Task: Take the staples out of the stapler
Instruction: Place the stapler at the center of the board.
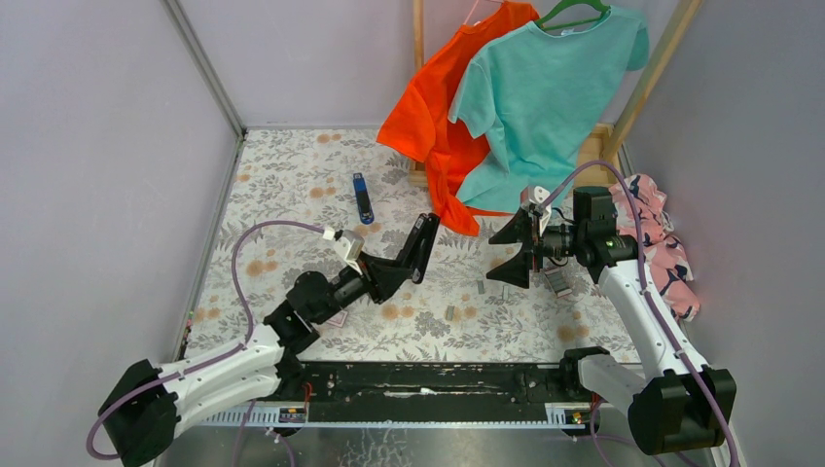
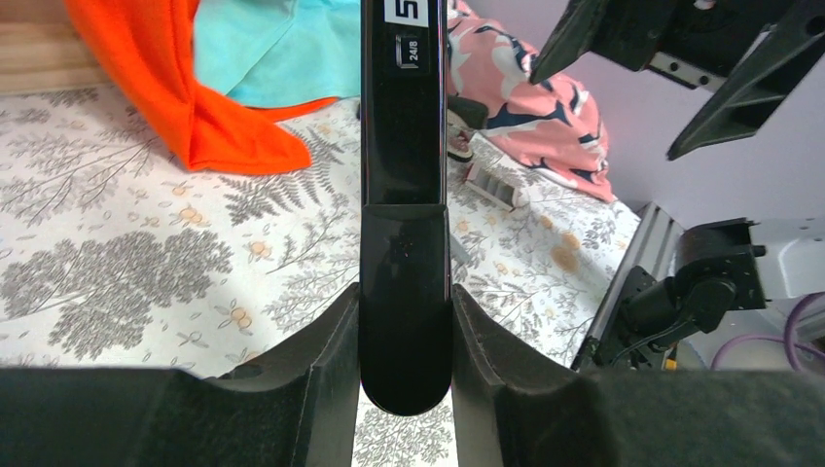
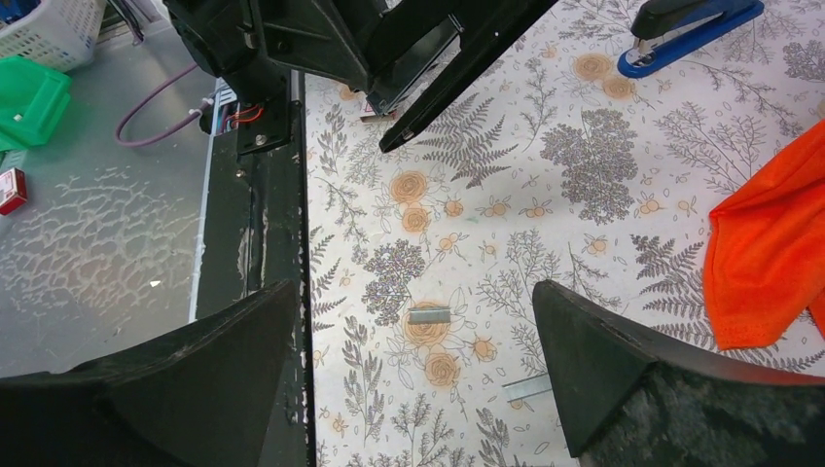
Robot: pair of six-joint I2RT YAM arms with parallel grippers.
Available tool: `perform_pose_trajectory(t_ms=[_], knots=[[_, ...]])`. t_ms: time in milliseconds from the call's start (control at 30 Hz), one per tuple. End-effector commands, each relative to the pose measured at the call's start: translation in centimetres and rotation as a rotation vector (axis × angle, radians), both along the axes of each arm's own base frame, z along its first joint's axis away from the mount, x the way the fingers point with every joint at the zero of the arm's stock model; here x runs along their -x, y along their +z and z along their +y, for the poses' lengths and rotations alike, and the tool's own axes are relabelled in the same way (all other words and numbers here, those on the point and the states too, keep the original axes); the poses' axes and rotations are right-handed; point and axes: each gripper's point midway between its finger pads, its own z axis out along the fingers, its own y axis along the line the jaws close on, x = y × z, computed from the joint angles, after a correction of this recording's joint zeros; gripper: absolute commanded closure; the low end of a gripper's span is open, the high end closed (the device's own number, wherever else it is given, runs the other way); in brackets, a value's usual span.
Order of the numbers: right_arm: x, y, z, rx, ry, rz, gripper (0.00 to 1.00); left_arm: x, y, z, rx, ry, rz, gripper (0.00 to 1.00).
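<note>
Top view, left claw (image 1: 387, 270): clenched on stapler (image 1: 421, 247), held off the table (image 1: 292, 175).
right claw (image 1: 509, 254): released, spread wide, right of stapler.
staples (image 3: 429, 315): on table, between claws.

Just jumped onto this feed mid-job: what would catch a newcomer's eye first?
The left tool holds a black stapler raised above the floral cloth, facing the wide-open right tool. Short silvery staples lie on the cloth beneath the right tool. At the back hang an orange shirt and a teal shirt.
</note>
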Motion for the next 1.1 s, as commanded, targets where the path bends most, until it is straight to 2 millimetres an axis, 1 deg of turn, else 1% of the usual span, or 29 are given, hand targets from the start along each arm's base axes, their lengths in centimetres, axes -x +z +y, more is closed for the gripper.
perform_pose_trajectory(t_ms=[0, 300, 600, 700, 867, 933, 1067], knots=[[-0.3, 1.5, -0.1, 0.002, -0.003, -0.06, 0.01, -1.3, 4.0, 0.7, 0.052, 0.075, -0.082, 1.0], [-0.6, 1.3, -0.3, 0.018, -0.017, -0.069, 0.0, -3.0, 3.8, 3.1, -0.039, 0.211, -0.033, 1.0], [-0.5, 1.3, -0.3, 0.02, -0.015, -0.074, 0.01, -4.7, 2.7, 6.0, -0.122, 0.359, 0.022, 1.0], [-0.5, 1.3, -0.3, 0.02, -0.014, -0.074, 0.01, -5.3, 2.7, 7.3, -0.131, 0.409, 0.035, 1.0], [-0.5, 1.2, -0.3, 0.02, -0.015, -0.071, 0.01, -6.7, 2.6, 10.2, -0.142, 0.513, 0.059, 1.0], [-0.5, 1.2, -0.3, 0.019, -0.013, -0.07, 0.01, -7.3, 2.4, 11.2, -0.137, 0.56, 0.079, 1.0], [-0.5, 1.2, -0.3, 0.021, -0.015, -0.071, 0.01, -8.5, 1.3, 12.9, -0.134, 0.636, 0.127, 1.0]])
